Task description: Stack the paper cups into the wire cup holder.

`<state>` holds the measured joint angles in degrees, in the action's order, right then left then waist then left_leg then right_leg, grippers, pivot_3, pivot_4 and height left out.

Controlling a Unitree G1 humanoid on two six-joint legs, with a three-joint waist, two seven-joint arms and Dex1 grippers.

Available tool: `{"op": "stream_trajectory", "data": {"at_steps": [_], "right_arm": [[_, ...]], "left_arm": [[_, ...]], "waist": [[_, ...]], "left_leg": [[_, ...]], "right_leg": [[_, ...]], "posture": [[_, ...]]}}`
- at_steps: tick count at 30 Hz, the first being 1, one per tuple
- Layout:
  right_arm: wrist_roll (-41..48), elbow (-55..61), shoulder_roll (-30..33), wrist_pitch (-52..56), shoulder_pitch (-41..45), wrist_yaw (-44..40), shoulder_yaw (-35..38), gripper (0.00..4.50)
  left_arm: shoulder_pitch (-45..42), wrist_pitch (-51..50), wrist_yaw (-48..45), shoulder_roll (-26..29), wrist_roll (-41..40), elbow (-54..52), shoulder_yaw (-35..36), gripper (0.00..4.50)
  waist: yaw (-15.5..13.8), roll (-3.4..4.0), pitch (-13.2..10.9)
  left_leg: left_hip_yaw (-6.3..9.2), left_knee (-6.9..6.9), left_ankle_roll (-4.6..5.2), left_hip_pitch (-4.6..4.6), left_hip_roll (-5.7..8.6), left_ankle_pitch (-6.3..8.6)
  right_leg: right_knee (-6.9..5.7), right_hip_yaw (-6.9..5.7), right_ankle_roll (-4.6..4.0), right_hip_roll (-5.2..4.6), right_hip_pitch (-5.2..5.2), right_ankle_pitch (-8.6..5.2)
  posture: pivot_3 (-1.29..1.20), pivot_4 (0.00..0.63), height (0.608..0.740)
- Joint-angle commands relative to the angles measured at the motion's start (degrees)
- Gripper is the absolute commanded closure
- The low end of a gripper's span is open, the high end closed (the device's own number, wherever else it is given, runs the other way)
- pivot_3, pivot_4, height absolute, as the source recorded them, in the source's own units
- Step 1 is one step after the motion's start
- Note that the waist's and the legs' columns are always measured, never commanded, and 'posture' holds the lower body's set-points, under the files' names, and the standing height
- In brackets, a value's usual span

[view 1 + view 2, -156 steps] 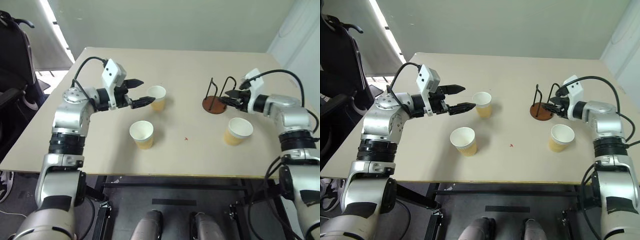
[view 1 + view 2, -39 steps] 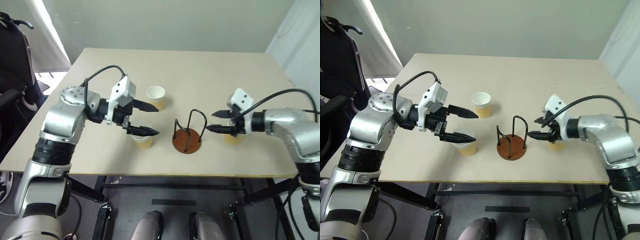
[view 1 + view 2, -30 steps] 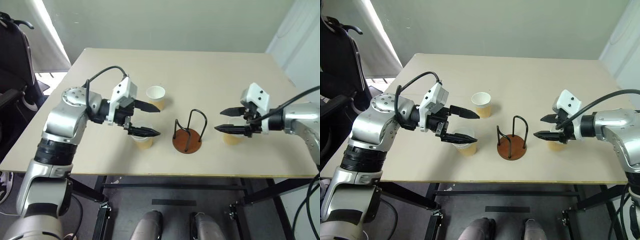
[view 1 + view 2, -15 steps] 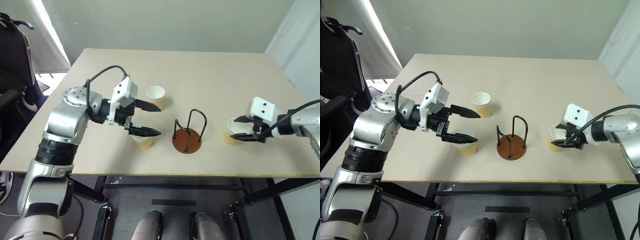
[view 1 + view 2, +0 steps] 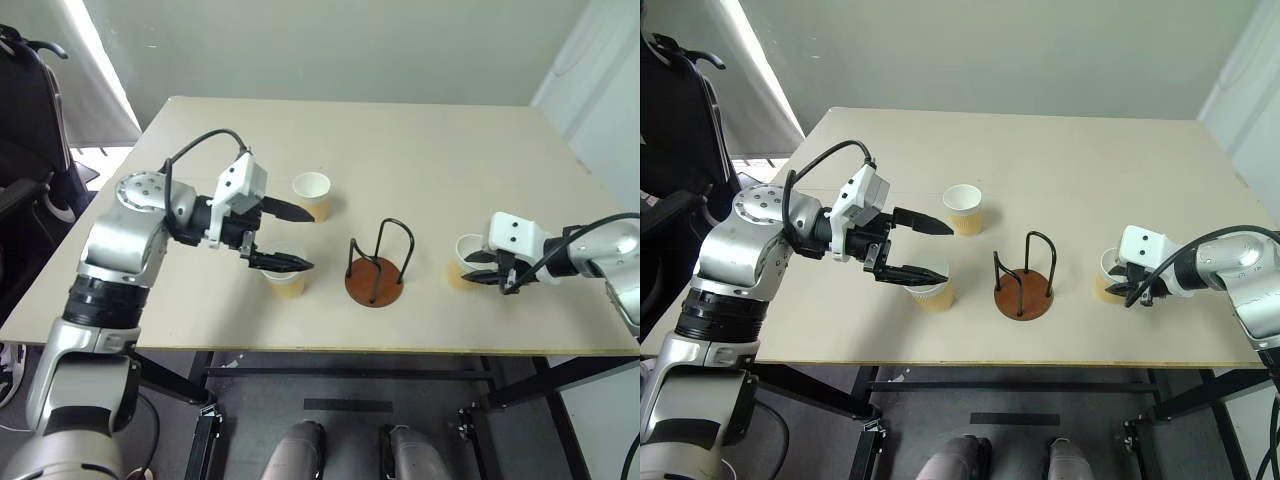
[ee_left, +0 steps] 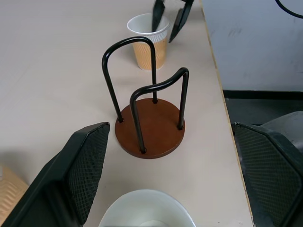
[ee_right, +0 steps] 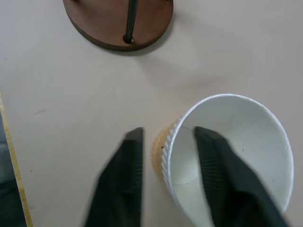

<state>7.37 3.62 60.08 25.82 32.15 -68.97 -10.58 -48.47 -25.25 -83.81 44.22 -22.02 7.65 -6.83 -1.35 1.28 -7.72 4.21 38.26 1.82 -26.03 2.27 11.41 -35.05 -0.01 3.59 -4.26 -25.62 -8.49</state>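
Note:
Three paper cups stand on the table: one far (image 5: pixel 312 190), one near-left (image 5: pixel 287 284), one at the right (image 5: pixel 462 258). The wire cup holder (image 5: pixel 375 281), a brown disc with two black loops, stands empty between the near-left and right cups. My left gripper (image 5: pixel 312 240) hangs open just above the near-left cup, pointing toward the holder. My right gripper (image 7: pixel 170 135) straddles the right cup's (image 7: pixel 227 161) wall. One finger is inside the cup and one outside, with a narrow gap showing on each side. The left wrist view shows this cup (image 6: pixel 149 42) behind the holder (image 6: pixel 150 128).
The tan table's front edge (image 5: pixel 400 350) runs close to the holder and the near cups. A dark chair (image 5: pixel 25 120) stands beyond the table's left side. Bare tabletop stretches behind the holder.
My right gripper has come down over the right cup and its fingers have narrowed around the wall. The left gripper has moved over the near-left cup. The holder stands nearer and more central than several seconds ago.

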Motion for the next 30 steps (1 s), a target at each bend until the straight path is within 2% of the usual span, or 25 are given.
{"op": "stream_trajectory", "data": {"at_steps": [1, 8, 12, 19, 30], "right_arm": [[-0.5, 0.5, 0.3, -0.9, 0.5, -0.8, 1.0, 4.46], [1.6, 2.6, 0.7, 0.7, 0.0, -2.1, 3.3, 4.46], [6.3, 4.9, 0.9, 5.8, 5.0, -1.5, 8.1, 4.46], [12.7, 9.3, 0.1, 13.8, 14.6, -0.6, 11.8, 4.46], [20.5, 17.0, -5.0, 21.2, 19.9, 2.3, 10.0, 4.46]], "left_arm": [[-1.7, 1.2, -0.5, 1.3, 0.2, 0.1, 1.5, 0.00], [-2.1, 2.4, -0.7, 2.1, 0.5, 1.4, 1.6, 0.00], [-2.4, 2.7, -2.7, 2.2, -0.7, 1.6, 2.1, 0.00], [-3.6, 2.7, -4.5, 1.3, -2.5, 2.6, 2.7, 0.00], [-6.0, 2.2, -6.2, 1.8, -2.7, 4.9, 3.0, 0.00]], "waist": [[0.0, 0.00, 0.0], [0.0, 0.00, 0.0], [0.0, 0.00, 0.0], [0.0, 0.00, 0.0], [0.1, 0.00, 0.0]], "left_leg": [[0.00, 0.00, 0.00, 0.00, 0.00, 0.00], [0.00, 0.00, -0.01, 0.00, 0.00, 0.00], [-0.01, 0.00, -0.02, -0.03, 0.01, -0.01], [0.00, -0.02, -0.04, -0.01, 0.00, -0.01], [0.00, -0.02, -0.03, -0.02, 0.01, -0.01]], "right_leg": [[0.00, 0.00, 0.00, 0.00, 0.00, 0.00], [0.00, 0.00, -0.09, 0.00, 0.00, -0.05], [0.00, 0.01, -0.14, 0.00, -0.02, -0.08], [-0.01, 0.02, -0.31, 0.01, -0.03, -0.18], [-0.01, 0.02, -0.42, 0.01, -0.05, -0.33]], "posture": [[0.00, 0.150, 0.740], [0.00, 0.150, 0.740], [0.00, 0.150, 0.740], [0.00, 0.150, 0.740], [0.00, 0.150, 0.740]]}}
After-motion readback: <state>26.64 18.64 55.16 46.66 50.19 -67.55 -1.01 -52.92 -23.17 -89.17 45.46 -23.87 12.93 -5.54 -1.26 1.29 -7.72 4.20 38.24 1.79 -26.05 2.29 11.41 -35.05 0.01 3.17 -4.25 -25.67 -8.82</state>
